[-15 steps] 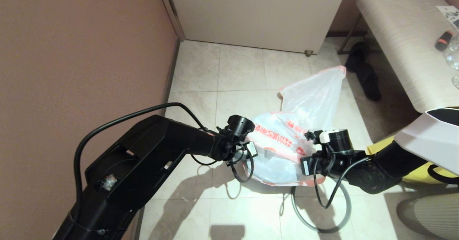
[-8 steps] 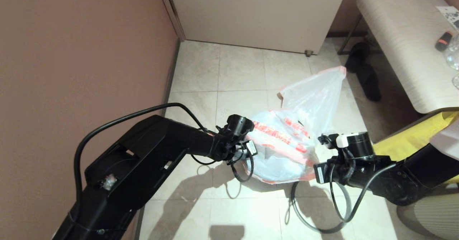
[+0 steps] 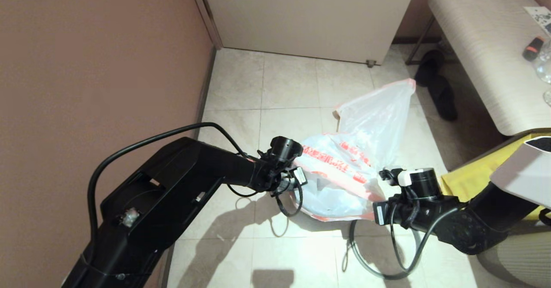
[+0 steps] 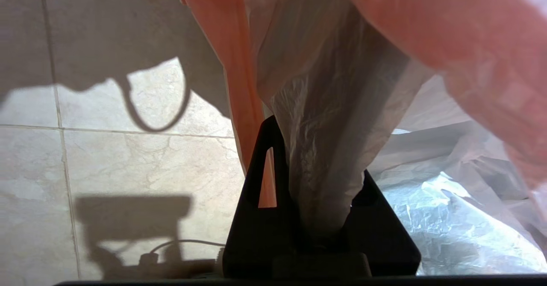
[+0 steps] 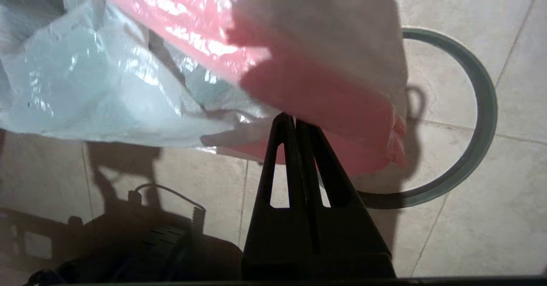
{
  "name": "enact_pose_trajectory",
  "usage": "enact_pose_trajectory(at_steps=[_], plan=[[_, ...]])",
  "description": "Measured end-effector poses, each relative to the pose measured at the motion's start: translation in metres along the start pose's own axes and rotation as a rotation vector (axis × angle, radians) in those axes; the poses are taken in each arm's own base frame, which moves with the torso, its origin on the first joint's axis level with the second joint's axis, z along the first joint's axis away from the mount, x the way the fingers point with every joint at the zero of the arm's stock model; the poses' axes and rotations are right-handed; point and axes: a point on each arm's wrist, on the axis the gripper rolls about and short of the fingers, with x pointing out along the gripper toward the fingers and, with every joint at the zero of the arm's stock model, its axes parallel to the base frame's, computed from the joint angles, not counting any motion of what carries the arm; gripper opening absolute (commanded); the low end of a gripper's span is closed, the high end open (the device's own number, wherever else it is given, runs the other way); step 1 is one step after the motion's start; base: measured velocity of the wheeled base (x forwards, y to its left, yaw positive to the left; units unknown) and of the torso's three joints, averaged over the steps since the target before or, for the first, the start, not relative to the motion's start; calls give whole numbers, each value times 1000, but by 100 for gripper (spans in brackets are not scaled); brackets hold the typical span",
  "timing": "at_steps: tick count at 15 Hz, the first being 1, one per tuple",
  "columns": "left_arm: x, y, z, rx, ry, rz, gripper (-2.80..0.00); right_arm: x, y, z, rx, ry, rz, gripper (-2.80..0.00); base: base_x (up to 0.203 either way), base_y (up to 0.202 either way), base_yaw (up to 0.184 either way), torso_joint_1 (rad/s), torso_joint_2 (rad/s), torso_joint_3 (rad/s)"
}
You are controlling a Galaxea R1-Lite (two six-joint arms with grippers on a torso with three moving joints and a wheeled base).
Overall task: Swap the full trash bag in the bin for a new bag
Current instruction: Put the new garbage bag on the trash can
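New bag [image 3: 340,180] between both pincers, grey hoop [image 3: 383,253] beneath.

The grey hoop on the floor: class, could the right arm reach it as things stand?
Probably not yet. The grey hoop lies close below the right pincer, with bare floor around it, but that pincer is shut on the new bag.
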Motion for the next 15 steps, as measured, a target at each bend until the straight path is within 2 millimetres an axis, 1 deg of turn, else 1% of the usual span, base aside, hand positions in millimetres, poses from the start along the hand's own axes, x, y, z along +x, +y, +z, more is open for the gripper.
enact_pose_trajectory(at_steps=[3,7,11,13,15], plan=[[0,-1,0,1,-1,-2,-280,11,8,-4,-13,13,16,-280,0,0,0,0,0,0],[0,0,0,0,1,-1,-280,25,11,7,-15,-24,11,-280,0,0,0,0,0,0],[0,-1,-2,4,4,0,-280,31,-2,21,9,-70,-32,-280,0,0,0,0,0,0],[0,-1,-4,20,10,1,-280,32,-11,31,25,-103,-52,-280,0,0,0,0,0,0],[0,-3,-9,34,19,1,-280,33,-15,36,32,-119,-62,-280,0,0,0,0,0,0]])
